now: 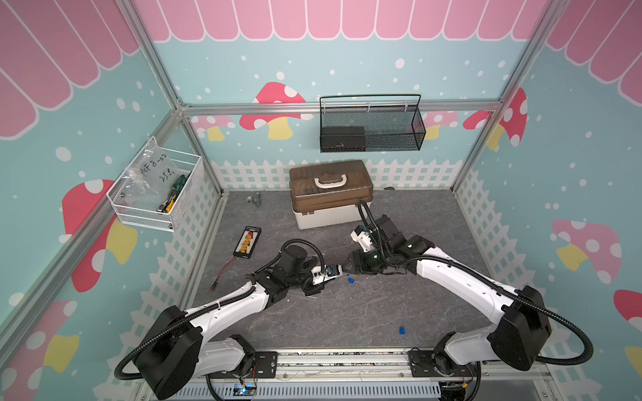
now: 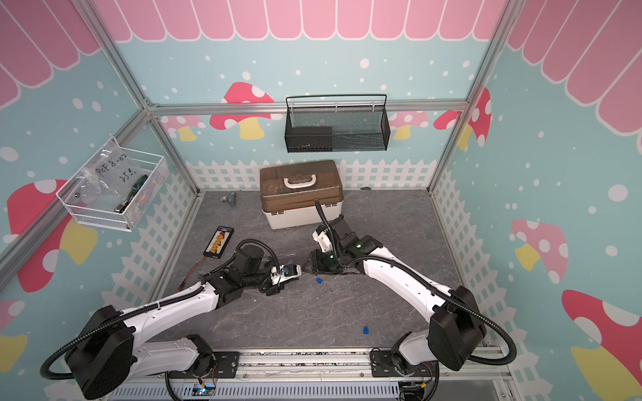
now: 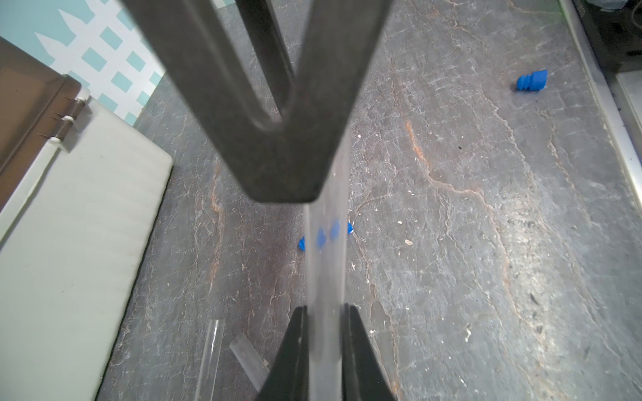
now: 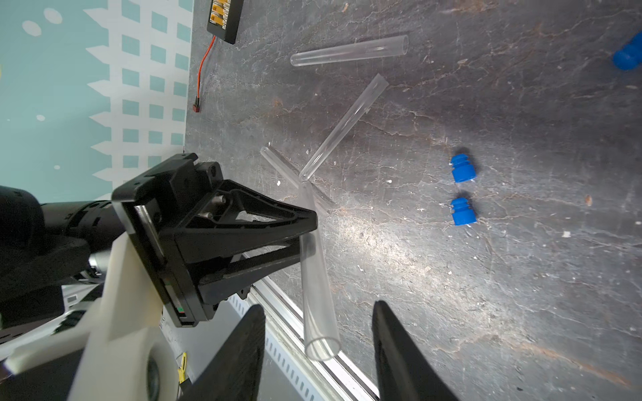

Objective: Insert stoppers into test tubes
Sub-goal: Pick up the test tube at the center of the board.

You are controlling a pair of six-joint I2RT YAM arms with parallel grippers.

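Observation:
My left gripper [image 3: 326, 307] is shut on a clear test tube [image 3: 326, 264] and holds it above the table. In the right wrist view this tube [image 4: 314, 277] runs from the left gripper [image 4: 311, 222] to its open mouth, which lies between the jaws of my right gripper [image 4: 319, 305]. Those jaws stand open, clear of the tube on both sides, with nothing in them. Three more test tubes [image 4: 349, 51] [image 4: 344, 126] [image 4: 278, 163] lie on the table. Two blue stoppers [image 4: 461, 169] [image 4: 463, 211] sit close together and a third stopper [image 4: 627, 55] lies further off. In both top views the grippers [image 1: 339, 269] [image 2: 303, 270] meet at mid-table.
A brown-lidded toolbox [image 1: 330, 194] stands behind the grippers. A black board with yellow connectors [image 1: 247, 242] and a red wire lies to the left. One stopper [image 1: 402, 330] lies near the front rail. A black wire basket [image 1: 371, 125] and a white basket [image 1: 156, 194] hang on the walls.

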